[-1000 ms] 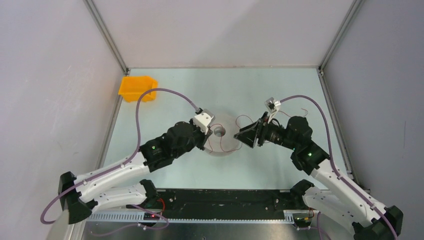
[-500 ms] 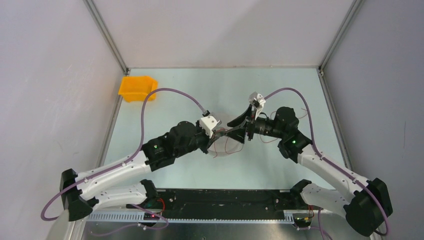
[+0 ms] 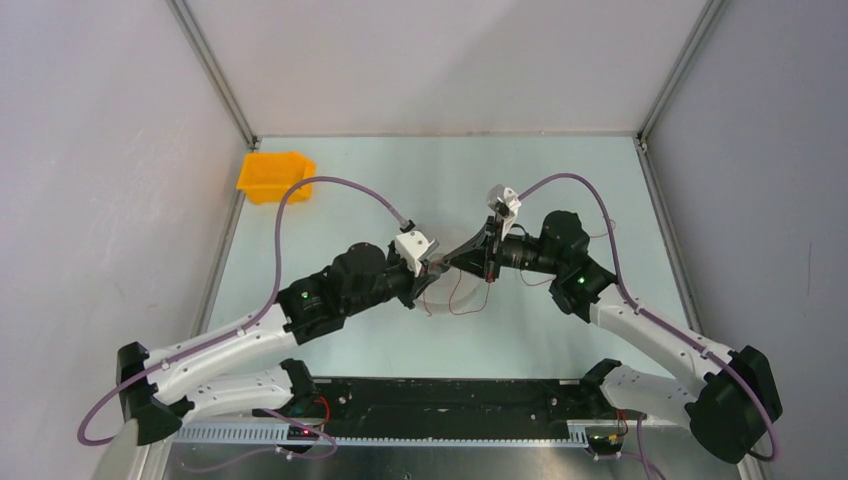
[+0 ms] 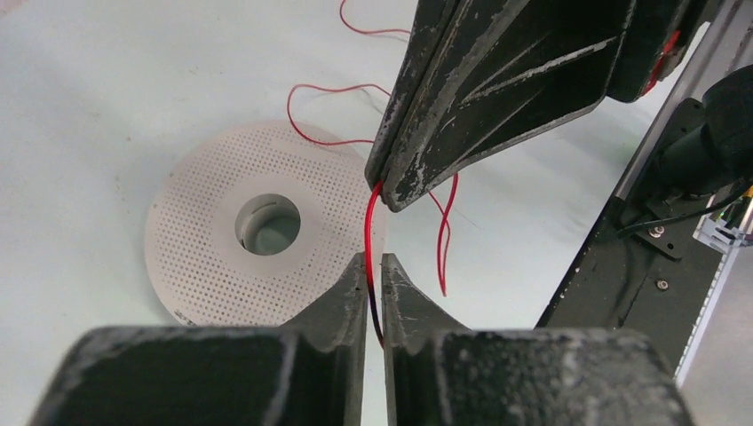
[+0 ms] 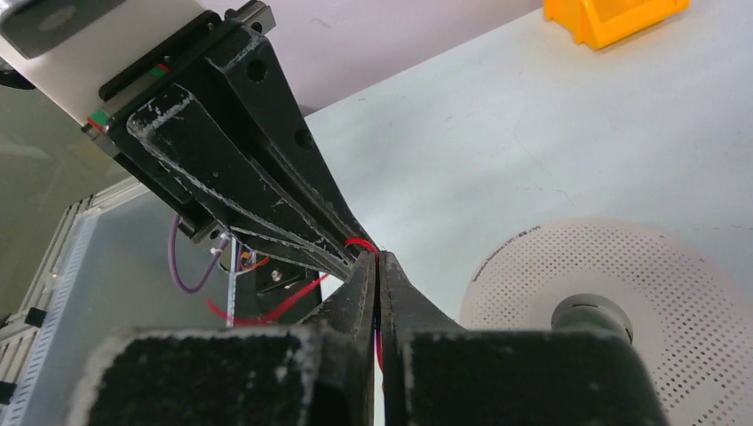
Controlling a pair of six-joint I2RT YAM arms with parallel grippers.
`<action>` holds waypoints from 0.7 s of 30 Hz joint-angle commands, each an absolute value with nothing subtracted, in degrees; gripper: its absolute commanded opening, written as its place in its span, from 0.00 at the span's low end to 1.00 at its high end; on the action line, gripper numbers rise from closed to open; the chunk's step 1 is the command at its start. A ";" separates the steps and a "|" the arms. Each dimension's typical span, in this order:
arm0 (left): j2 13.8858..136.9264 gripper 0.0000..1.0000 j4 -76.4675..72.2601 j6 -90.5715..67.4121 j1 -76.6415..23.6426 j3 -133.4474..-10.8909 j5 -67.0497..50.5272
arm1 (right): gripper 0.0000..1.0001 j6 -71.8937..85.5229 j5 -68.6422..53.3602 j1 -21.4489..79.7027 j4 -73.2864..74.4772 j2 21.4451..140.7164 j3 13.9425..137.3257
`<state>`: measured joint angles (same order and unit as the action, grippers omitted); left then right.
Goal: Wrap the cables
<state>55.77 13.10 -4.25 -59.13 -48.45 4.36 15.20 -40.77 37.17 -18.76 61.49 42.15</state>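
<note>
A thin red cable (image 4: 369, 232) runs up from between my left gripper's (image 4: 374, 259) fingers into the tip of my right gripper (image 4: 384, 191), a short way above. The left jaws stand a narrow gap apart, wider than the cable lying in it. My right gripper (image 5: 374, 257) is shut on the cable. More of the cable curls in loose loops (image 4: 324, 89) over the table and hangs as a strand (image 4: 442, 240). From above, both grippers, left (image 3: 437, 268) and right (image 3: 448, 261), meet tip to tip over a white perforated disc (image 3: 465, 284).
The white disc (image 4: 204, 257) has a round hub hole and lies flat on the pale table (image 3: 560, 180). An orange bin (image 3: 275, 175) sits at the far left corner. Grey walls close in the sides. A black rail (image 3: 450, 395) runs along the near edge.
My right arm has swung left to meet the left gripper and its jaws have closed on the cable. The left jaws have parted slightly.
</note>
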 commanded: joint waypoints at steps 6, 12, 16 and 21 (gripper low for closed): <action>54.34 0.25 11.55 -6.21 -59.57 -49.02 5.32 | 0.00 19.67 -39.81 35.55 -23.81 55.36 44.91; 55.16 0.26 10.69 -7.42 -59.59 -47.82 4.24 | 0.00 20.68 -37.49 35.52 -24.78 52.60 44.40; 54.76 0.27 9.62 -7.99 -59.59 -46.58 3.72 | 0.00 20.71 -36.55 35.45 -25.01 51.33 44.00; 53.63 0.27 8.05 -8.87 -59.59 -44.79 3.11 | 0.00 20.74 -34.96 35.26 -24.93 50.49 43.48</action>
